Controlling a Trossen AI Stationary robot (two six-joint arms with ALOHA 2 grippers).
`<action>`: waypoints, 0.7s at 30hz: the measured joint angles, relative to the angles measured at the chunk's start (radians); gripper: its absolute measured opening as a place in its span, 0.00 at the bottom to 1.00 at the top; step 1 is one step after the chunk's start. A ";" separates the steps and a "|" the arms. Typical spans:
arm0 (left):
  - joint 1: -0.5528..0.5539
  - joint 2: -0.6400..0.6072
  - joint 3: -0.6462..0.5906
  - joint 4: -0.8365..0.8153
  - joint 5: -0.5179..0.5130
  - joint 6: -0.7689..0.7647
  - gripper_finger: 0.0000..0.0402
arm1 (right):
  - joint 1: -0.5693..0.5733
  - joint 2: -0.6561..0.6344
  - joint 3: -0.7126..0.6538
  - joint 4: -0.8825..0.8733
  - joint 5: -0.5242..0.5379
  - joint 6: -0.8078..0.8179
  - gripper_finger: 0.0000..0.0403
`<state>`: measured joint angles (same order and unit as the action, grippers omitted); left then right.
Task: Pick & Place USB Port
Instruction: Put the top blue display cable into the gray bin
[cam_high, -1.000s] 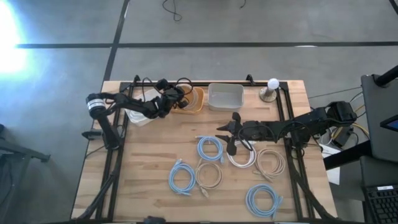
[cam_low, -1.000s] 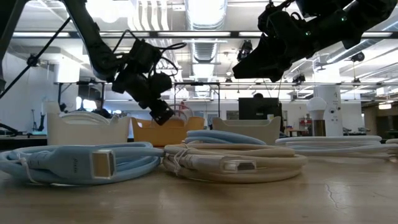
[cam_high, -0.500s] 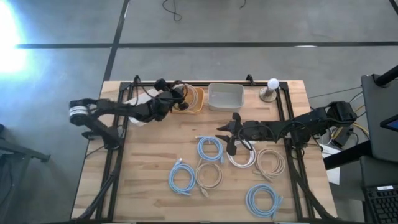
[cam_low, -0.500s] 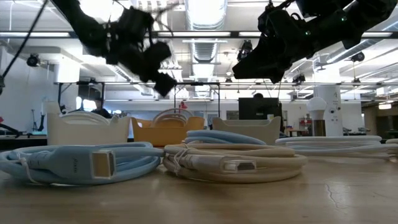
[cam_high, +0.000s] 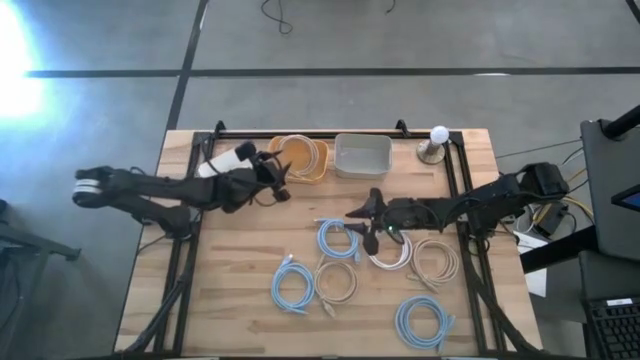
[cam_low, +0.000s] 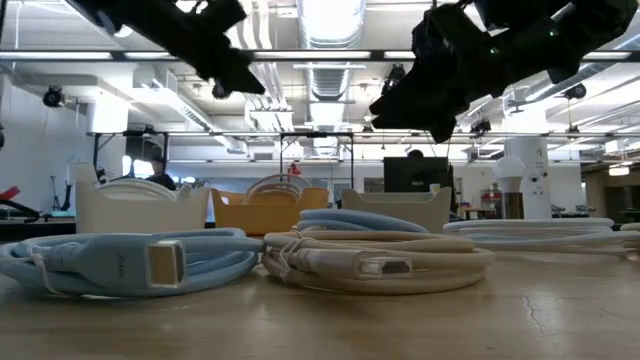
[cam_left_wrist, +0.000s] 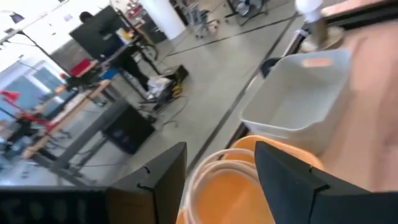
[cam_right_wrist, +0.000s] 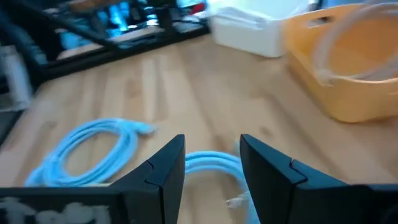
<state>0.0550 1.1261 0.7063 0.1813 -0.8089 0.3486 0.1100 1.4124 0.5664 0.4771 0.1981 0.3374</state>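
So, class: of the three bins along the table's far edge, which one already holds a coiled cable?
The orange bin, the middle one, with a white coil inside. The clear bin beside it looks empty; the white bin's contents can't be seen.

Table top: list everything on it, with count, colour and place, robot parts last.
Blue cable coils: three, light blue, centre, lower centre, and near edge right.
Beige cable coils: two, cream, lower centre and right of centre.
White cable coil: one, under the right pincer.
Orange bin: one, far edge, holds a pale cable coil.
Clear bin: one, translucent white, right of the orange bin.
White bin: one, far left.
White-knobbed stand: one, far right corner.
Left pincer: open, above the table near the orange bin.
Right pincer: open, over the central blue coil.
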 joint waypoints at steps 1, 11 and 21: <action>-0.013 -0.012 0.000 -0.017 0.000 -0.021 0.51 | 0.005 0.021 0.003 0.029 -0.018 -0.002 0.37; -0.104 -0.046 -0.008 -0.130 0.009 -0.131 0.51 | 0.030 0.266 0.195 -0.116 -0.051 0.027 0.37; -0.112 -0.043 -0.008 -0.200 0.008 -0.178 0.51 | 0.046 0.387 0.450 -0.579 -0.138 0.074 0.37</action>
<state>-0.0570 1.0832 0.6987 -0.0189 -0.8009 0.1707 0.1557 1.7991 1.0167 -0.1020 0.0598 0.4114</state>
